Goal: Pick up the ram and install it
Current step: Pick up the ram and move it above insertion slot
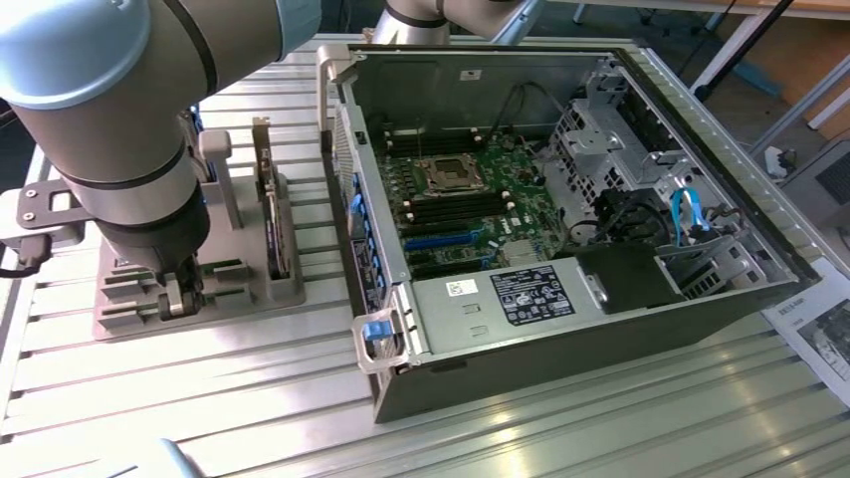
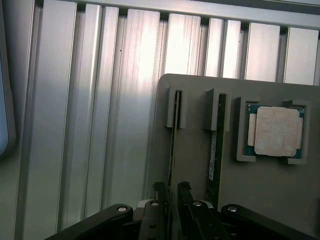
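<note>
Your hand was part open right over the ram, which stood on edge, its length running between the fingers.

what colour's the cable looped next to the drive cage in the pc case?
Light blue; the cable shows best in the exterior view.

Your exterior view looks down obliquely from high over the counter, computer case and grey holder. Your wrist view stares straight down past the tool, close onto that same holder.
</note>
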You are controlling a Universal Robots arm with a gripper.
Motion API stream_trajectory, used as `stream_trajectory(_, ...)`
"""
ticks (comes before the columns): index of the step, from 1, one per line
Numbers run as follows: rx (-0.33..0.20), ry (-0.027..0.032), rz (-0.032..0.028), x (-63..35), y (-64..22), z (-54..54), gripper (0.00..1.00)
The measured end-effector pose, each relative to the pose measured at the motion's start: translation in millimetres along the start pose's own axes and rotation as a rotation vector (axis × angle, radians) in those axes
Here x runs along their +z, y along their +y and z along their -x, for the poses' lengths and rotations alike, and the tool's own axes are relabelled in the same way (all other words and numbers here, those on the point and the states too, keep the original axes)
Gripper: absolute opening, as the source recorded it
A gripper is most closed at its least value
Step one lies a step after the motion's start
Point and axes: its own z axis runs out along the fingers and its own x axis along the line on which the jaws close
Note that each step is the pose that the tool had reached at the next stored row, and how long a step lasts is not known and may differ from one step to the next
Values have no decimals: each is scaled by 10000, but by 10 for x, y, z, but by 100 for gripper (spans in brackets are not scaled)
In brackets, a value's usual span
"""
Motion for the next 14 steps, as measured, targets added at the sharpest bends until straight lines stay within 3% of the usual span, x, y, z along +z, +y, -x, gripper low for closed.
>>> stream_trajectory(14, 0, -1, -2, 2, 0, 0, 22)
